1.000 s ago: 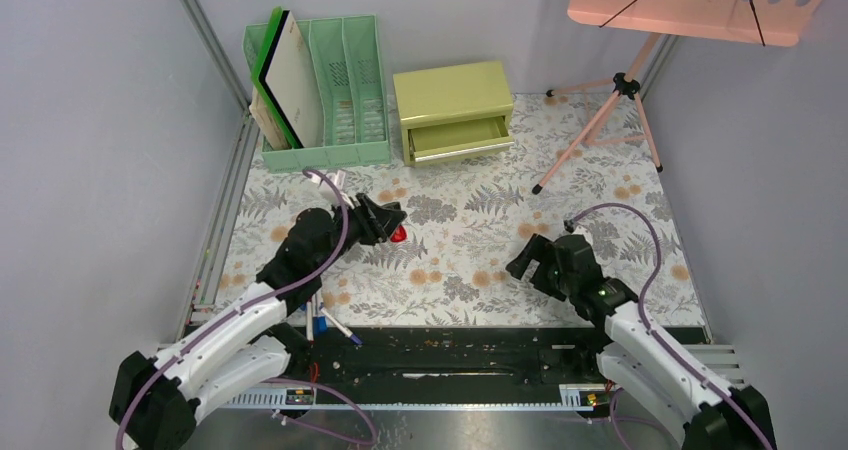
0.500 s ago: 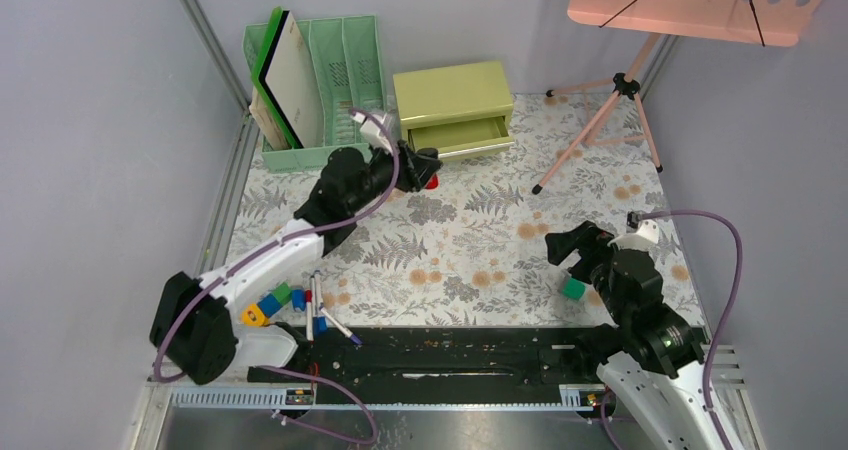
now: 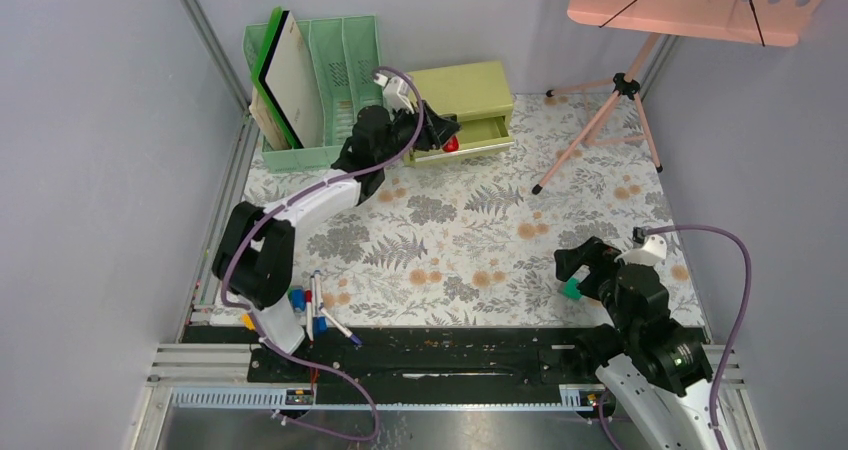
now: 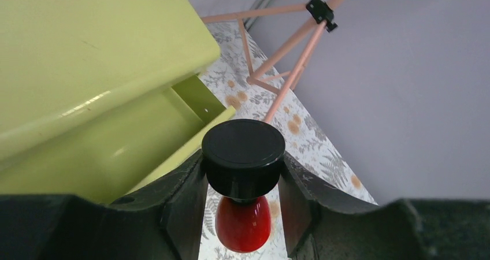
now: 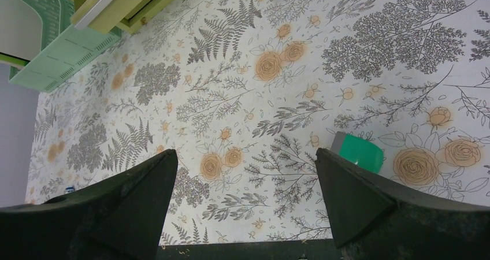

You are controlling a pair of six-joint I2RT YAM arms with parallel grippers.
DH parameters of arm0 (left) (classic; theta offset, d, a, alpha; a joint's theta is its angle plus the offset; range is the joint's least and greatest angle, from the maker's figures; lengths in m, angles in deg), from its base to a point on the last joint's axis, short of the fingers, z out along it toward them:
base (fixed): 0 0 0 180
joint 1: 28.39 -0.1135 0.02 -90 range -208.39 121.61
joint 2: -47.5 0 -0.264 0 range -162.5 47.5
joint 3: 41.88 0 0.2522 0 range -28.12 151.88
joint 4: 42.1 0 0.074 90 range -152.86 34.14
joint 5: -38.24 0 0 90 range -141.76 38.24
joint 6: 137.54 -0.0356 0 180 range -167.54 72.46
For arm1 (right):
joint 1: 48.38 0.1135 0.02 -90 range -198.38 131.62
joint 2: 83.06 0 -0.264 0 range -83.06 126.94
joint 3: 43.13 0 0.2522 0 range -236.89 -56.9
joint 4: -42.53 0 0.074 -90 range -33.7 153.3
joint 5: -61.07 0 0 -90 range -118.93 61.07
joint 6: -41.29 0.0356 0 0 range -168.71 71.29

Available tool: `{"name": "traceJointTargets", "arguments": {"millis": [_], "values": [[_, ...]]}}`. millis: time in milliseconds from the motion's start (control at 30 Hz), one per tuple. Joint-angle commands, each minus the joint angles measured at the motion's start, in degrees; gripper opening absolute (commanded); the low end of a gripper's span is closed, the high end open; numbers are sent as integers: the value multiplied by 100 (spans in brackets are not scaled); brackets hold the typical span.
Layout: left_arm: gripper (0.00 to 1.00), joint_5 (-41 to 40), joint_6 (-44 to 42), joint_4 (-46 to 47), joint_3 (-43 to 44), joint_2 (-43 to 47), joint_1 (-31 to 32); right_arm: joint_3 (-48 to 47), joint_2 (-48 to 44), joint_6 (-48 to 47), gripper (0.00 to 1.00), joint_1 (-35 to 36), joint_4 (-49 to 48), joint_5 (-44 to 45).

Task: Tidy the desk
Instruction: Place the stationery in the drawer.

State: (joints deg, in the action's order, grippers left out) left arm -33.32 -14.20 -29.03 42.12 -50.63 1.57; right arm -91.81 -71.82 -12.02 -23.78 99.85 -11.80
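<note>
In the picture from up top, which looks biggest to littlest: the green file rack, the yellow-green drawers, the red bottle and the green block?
1. the green file rack
2. the yellow-green drawer chest
3. the red bottle and the green block: both look tiny and only partly show, so I can't rank them.

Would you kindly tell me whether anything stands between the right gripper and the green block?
Nothing visible does: the right gripper hangs open over the desk, and the green block lies on bare covering close beside one finger.
</note>
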Motion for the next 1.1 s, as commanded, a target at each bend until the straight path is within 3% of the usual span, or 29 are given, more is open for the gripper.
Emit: {"name": "traceJointTargets", "arguments": {"millis": [0, 367, 700, 833, 1067], "values": [[9, -347, 203, 590, 573, -206, -91, -194, -205, -49, 96, -8, 187, 185], [18, -1531, -1612, 375, 624, -633, -93, -227, -251, -53, 96, -9, 229, 48], [15, -1768, -2598, 831, 484, -915, 41, -123, -241, 5, 96, -8, 179, -50], [15, -1974, -3164, 1025, 482, -1033, 177, -96, -288, -2, 96, -8, 145, -84], [20, -2036, -3369, 1080, 501, -1220, 283, -101, -329, 9, 96, -8, 165, -63]]}}
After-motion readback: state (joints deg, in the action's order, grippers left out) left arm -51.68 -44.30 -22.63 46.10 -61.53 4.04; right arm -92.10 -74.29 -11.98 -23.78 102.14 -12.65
